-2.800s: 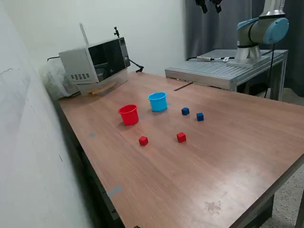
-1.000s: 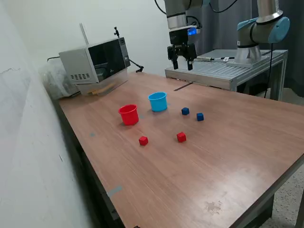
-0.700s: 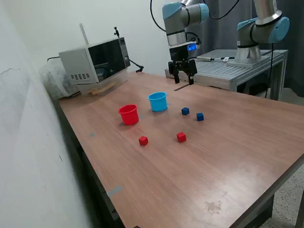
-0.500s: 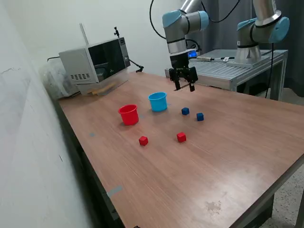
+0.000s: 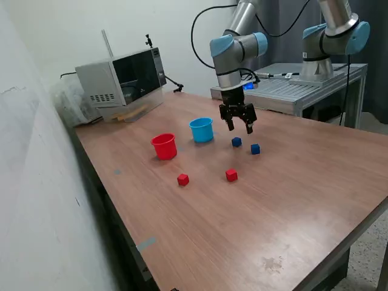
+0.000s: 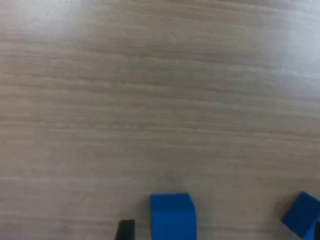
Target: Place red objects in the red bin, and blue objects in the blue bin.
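Just under the spread-fingered tool (image 5: 240,127), a blue cube (image 5: 236,142), untouched.

cups (image 5: 164,146) side by side, cubes (image 5: 236,142) nearby

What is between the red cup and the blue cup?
Nothing: between the red cup and the blue cup only bare table shows, in the exterior view.

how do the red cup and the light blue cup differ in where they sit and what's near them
The small round red plastic cup sits toward the exterior view's left and nearer that camera; the small round light-blue plastic cup sits farther back, to the right. The open gripper hovers close to the blue cup, well away from the red one. The two dark blue cubes lie nearer the blue cup. Both cups stand upright, rims up, alike in size and shape.
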